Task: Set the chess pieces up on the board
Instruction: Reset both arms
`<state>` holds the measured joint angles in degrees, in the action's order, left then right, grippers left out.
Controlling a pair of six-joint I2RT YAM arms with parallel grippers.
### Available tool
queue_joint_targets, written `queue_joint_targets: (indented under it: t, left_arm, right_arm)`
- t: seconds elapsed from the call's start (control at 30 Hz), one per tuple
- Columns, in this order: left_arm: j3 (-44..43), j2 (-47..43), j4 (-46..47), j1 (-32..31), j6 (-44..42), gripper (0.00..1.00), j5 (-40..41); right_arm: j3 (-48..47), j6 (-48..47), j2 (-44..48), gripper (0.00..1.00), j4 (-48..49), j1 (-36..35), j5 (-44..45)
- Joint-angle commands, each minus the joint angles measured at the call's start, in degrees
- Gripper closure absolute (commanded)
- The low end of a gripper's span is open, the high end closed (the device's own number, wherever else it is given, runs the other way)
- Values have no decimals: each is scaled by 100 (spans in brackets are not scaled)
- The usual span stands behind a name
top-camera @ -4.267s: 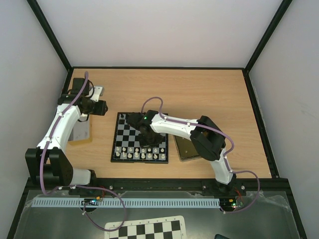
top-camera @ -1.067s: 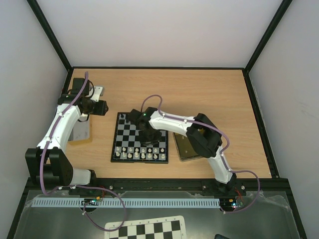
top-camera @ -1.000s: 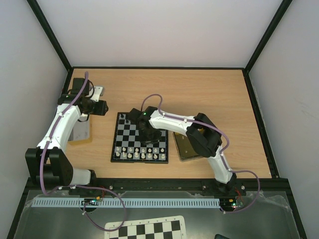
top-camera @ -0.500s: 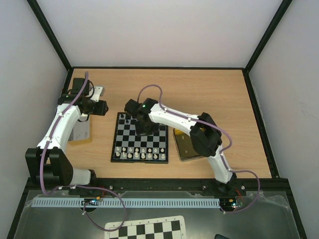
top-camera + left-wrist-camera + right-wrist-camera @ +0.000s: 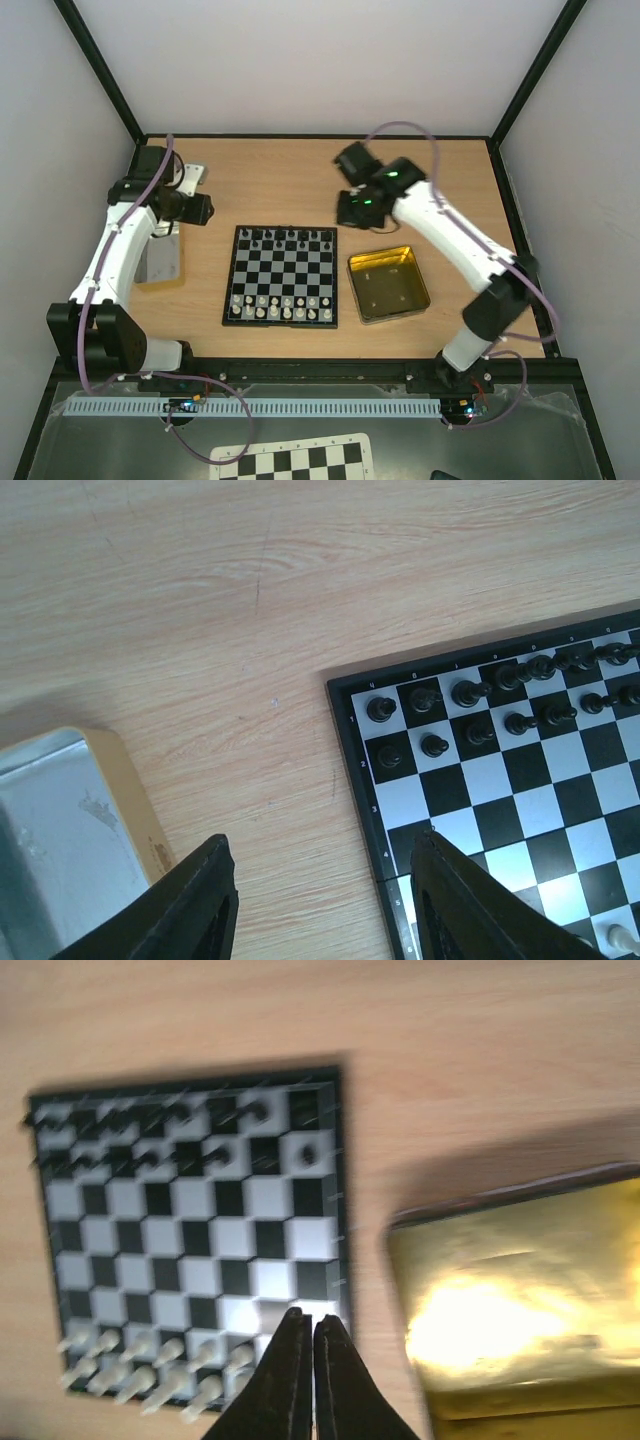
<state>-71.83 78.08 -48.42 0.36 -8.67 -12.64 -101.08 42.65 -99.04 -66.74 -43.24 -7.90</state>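
The right gripper [image 5: 306, 1322], fingers pressed together on nothing, has swung off the board [image 5: 283, 272] toward the far side; the left gripper [image 5: 325, 905] hangs spread. With the chess pieces [image 5: 280, 309] lining both board ends and the gold tin [image 5: 388, 285] empty, setup looks finished.

1. Top view: bright, even light, with only soft shadows on the table [image 5: 300, 180].
2. Left wrist view: sharp, with pale glare on the board [image 5: 520, 810] squares at lower right.
3. Right wrist view: blur smears the whole frame, and the gold tin [image 5: 520, 1300] glares near-white at lower right.
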Motion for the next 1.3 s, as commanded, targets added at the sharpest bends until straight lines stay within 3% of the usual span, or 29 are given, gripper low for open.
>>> queue_joint_targets:
  t: [0.0,0.13,0.23,0.33,0.57,0.63,0.8,1.27]
  left_arm:
    - [-375,25,-508,67,-359,51,-14]
    - [-587,66,-767,92,-505,49,-104]
    - [-821,29,-1126,88,-773,48,-372]
    - [-1032,48,-1645,53,-1032,44,-546]
    - [-881,-294,-2198,-331,-1430,40,-583]
    - [-690,-450,-2244,-470,-1604,40,-611]
    - [-391,-745,-2339,-710,-1779,39,-689]
    - [71,-1461,-2483,-892,-1859,39,-930]
  right_arm:
    - [1093,-535,893,98,192,702,273]
    - [1799,-915,1381,95,608,826,676]
    - [2141,-967,1705,72,885,844,625]
    - [2365,-957,2016,55,1034,844,510]
    - [2909,-656,2693,36,1117,844,408]
    - [3123,-384,3093,21,1252,844,356]
    - [3307,-42,3599,17,1013,831,486]
    - [3842,-444,4618,15,524,826,218]
